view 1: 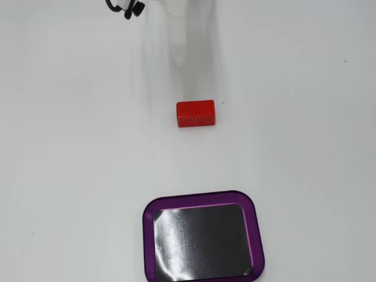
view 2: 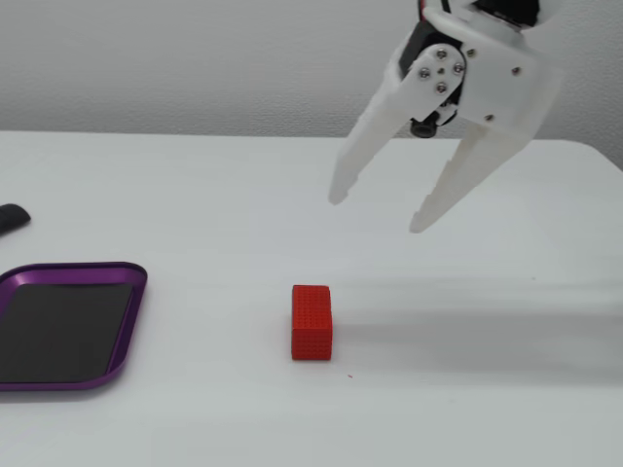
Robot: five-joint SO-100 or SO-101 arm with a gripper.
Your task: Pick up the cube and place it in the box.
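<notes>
The small red cube lies on the white table, apart from everything; it also shows in a fixed view. The box, a purple-rimmed tray with a shiny black bottom, is empty near the bottom edge of a fixed view and at the left edge of the other. My white gripper is open and empty, fingers spread wide, hanging above the table up and to the right of the cube. In the other fixed view one white finger shows blurred at the top, beyond the cube.
A black cable or knob sits at the top edge of a fixed view. A dark object lies at the left edge of the other fixed view, behind the tray. The table is plain white.
</notes>
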